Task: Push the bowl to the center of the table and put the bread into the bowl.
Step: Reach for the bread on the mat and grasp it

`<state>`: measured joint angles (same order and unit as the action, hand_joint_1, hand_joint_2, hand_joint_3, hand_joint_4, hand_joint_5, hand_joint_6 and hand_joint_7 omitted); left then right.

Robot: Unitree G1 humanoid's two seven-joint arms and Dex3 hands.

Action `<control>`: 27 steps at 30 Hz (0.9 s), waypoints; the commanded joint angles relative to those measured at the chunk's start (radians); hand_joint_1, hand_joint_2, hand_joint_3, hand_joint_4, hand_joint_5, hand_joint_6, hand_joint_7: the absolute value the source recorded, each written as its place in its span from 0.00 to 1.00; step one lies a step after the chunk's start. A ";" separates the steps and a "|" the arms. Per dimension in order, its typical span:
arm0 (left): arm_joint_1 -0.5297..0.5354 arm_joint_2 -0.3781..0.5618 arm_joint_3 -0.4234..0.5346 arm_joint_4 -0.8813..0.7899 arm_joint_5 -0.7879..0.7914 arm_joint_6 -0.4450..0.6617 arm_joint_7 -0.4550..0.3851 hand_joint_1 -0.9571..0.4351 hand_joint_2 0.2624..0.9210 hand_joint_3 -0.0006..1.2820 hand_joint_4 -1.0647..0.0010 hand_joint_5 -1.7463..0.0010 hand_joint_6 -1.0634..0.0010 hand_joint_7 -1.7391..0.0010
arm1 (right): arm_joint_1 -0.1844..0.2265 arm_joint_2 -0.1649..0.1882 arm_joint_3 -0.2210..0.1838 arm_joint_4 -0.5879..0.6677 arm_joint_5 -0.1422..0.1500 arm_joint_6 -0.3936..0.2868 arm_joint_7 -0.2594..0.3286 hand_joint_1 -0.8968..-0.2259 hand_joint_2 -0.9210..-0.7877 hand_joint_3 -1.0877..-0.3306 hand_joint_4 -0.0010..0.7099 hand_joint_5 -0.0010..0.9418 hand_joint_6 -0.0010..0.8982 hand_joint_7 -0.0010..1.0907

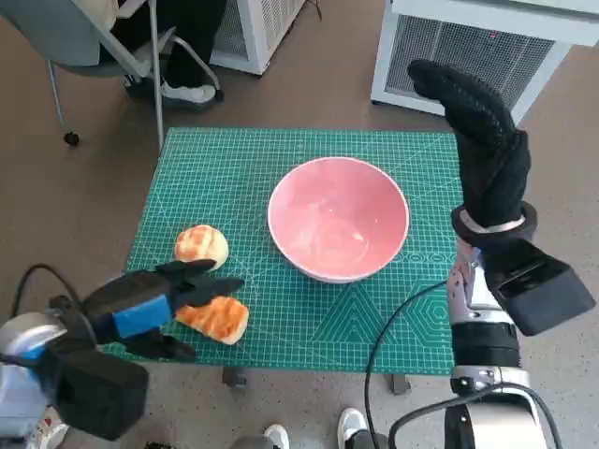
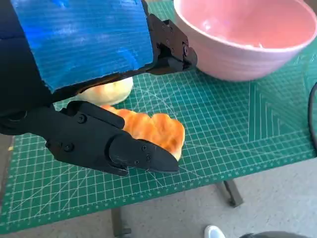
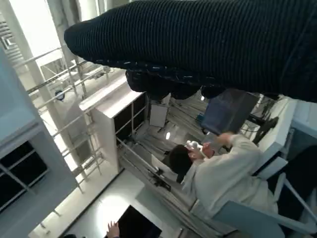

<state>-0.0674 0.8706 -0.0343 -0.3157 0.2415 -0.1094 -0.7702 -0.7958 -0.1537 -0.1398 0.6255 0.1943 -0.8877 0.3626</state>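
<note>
Two bread (image 1: 213, 318) pieces lie near-left of the bowl (image 1: 338, 218); left hand (image 1: 154, 306) fingers (image 2: 121, 148) spread, straddling the nearer; right hand (image 1: 482, 150) raised, released.

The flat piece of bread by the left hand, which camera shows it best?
The left wrist view: the flat bread lies close up between the left hand's fingers. The head view shows it small; the right wrist view doesn't show it.

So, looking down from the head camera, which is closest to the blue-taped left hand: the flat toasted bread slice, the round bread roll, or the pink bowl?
1. Flat toasted bread slice, right at the left hand's fingertips.
2. Round bread roll, just beyond the hand.
3. Pink bowl, mid-mat, farthest.
</note>
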 commanded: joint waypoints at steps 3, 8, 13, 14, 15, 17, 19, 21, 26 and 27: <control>-0.040 -0.029 -0.060 0.055 0.073 -0.010 0.032 0.30 0.92 0.00 0.79 1.00 0.69 0.99 | 0.032 0.002 0.005 -0.014 -0.005 0.028 -0.012 0.53 0.00 0.30 0.33 0.04 0.00 0.51; -0.065 -0.059 -0.113 0.114 0.136 -0.009 0.062 0.30 0.91 0.00 0.79 1.00 0.69 0.99 | 0.042 0.003 0.007 -0.028 -0.002 0.035 -0.011 0.54 0.00 0.30 0.33 0.04 0.00 0.51; -0.087 -0.091 -0.158 0.173 0.193 0.006 0.085 0.33 0.89 0.00 0.79 1.00 0.69 0.99 | 0.050 0.002 0.010 -0.043 -0.008 0.039 -0.014 0.54 0.00 0.30 0.32 0.04 0.00 0.51; -0.093 -0.099 -0.167 0.186 0.202 0.014 0.088 0.34 0.89 0.00 0.78 1.00 0.68 0.99 | 0.051 0.001 0.010 -0.046 -0.008 0.041 -0.014 0.55 0.00 0.30 0.32 0.04 0.00 0.51; -0.097 -0.105 -0.173 0.194 0.209 0.019 0.089 0.36 0.88 0.00 0.77 0.99 0.67 0.99 | 0.052 0.001 0.010 -0.048 -0.007 0.042 -0.014 0.55 0.00 0.29 0.32 0.04 0.00 0.51; -0.104 -0.115 -0.183 0.210 0.222 0.032 0.092 0.38 0.88 0.00 0.74 0.99 0.65 0.98 | 0.053 0.000 0.011 -0.049 -0.006 0.045 -0.012 0.56 0.00 0.29 0.32 0.04 0.00 0.51; -0.111 -0.124 -0.192 0.221 0.235 0.057 0.091 0.42 0.88 0.00 0.69 0.97 0.61 0.97 | 0.053 -0.002 0.011 -0.049 -0.005 0.046 -0.011 0.55 0.00 0.29 0.31 0.04 0.00 0.51; -0.112 -0.131 -0.196 0.224 0.244 0.081 0.089 0.45 0.89 0.00 0.63 0.98 0.61 0.92 | 0.052 -0.003 0.011 -0.046 -0.003 0.045 -0.009 0.55 0.00 0.29 0.31 0.04 0.00 0.51; -0.105 -0.144 -0.207 0.223 0.263 0.126 0.087 0.54 0.92 0.00 0.44 0.96 0.69 0.61 | 0.053 -0.005 0.011 -0.044 -0.003 0.044 -0.007 0.55 0.00 0.29 0.31 0.04 0.00 0.50; -0.103 -0.145 -0.209 0.221 0.265 0.134 0.086 0.56 0.92 0.00 0.40 0.95 0.67 0.58 | 0.053 -0.005 0.011 -0.044 -0.003 0.044 -0.006 0.55 0.00 0.29 0.31 0.04 0.00 0.50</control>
<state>-0.1772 0.7337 -0.2285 -0.0988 0.4845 -0.0071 -0.6813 -0.7647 -0.1535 -0.1314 0.5795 0.1935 -0.8533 0.3545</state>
